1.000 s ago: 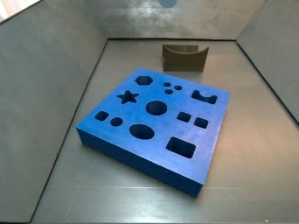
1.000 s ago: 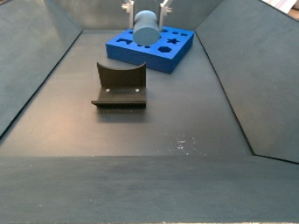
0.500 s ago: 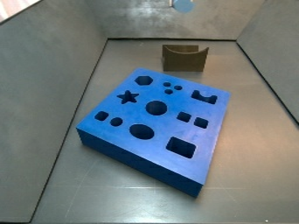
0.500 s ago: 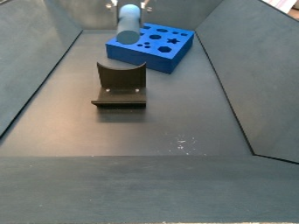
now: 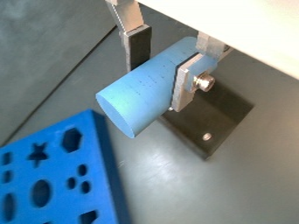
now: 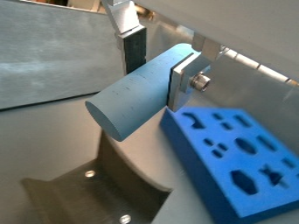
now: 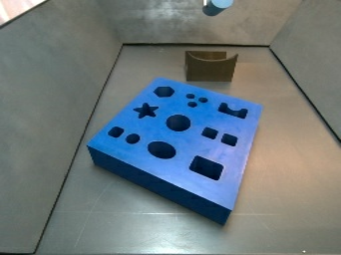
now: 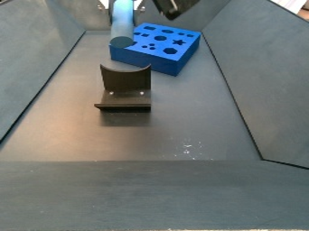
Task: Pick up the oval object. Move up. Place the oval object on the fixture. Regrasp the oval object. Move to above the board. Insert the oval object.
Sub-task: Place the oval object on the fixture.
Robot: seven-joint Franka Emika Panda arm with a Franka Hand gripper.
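Since half a second ago, the oval object (image 8: 122, 20) has shifted in a side view toward nine o'clock, off the board (image 8: 160, 46) and nearer above the fixture (image 8: 125, 87); in a side view only its end (image 7: 216, 5) shows at the twelve o'clock edge, a touch further toward three o'clock than before.

I see the board's cut-outs all vacant: star, circles, oval, squares, rectangle (image 7: 206, 167). Nothing sits in the fixture's notch (image 7: 210, 58) either.

From the wrist I have the gripper (image 5: 165, 63) with its fingers (image 5: 188, 77) clamped on the oval object (image 5: 142, 89), which lies crosswise between the pads with one oval end toward the camera. Both wrist views show it held in the air, with the fixture (image 6: 96, 186) below it and the board (image 6: 239, 159) off to one side. On the floor, the fixture and board stand apart.
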